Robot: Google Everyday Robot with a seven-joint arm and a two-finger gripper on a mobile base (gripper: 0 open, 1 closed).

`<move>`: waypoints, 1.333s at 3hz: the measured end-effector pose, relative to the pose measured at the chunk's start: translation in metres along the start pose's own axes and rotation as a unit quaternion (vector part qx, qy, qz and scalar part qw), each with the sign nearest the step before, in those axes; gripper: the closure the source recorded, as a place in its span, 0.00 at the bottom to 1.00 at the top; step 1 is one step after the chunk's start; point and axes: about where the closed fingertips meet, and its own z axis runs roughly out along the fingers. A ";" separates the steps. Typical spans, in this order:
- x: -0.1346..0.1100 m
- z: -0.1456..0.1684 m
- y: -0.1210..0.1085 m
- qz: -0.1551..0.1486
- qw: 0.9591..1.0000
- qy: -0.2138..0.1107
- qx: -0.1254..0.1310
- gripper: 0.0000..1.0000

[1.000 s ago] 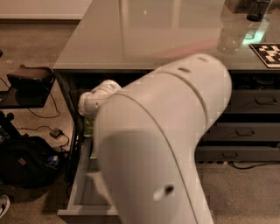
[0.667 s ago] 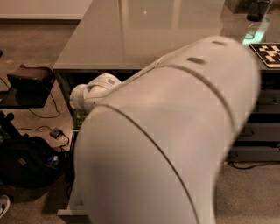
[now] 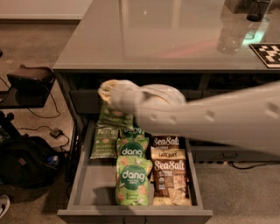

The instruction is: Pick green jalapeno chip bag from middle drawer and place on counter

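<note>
The middle drawer stands pulled open under the counter. The green jalapeno chip bag lies flat at the drawer's left side, pale lettering up. Another green bag hangs just behind it, held by its top in my shut gripper. My arm reaches in from the right, and my gripper is at its pale end, over the drawer's back left, just below the counter edge.
Three bright green "dang" bags and brown "Sea Salt" bags fill the drawer's middle and right. A clear cup, a dark cup and a checkered tag stand on the counter. A black bag and a low stand are at the left.
My arm, which filled the view close up, has swung up and away. It now stretches across from the right, and the drawer's contents show.
</note>
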 end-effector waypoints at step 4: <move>0.034 -0.144 0.008 0.088 0.994 -0.053 0.025 1.00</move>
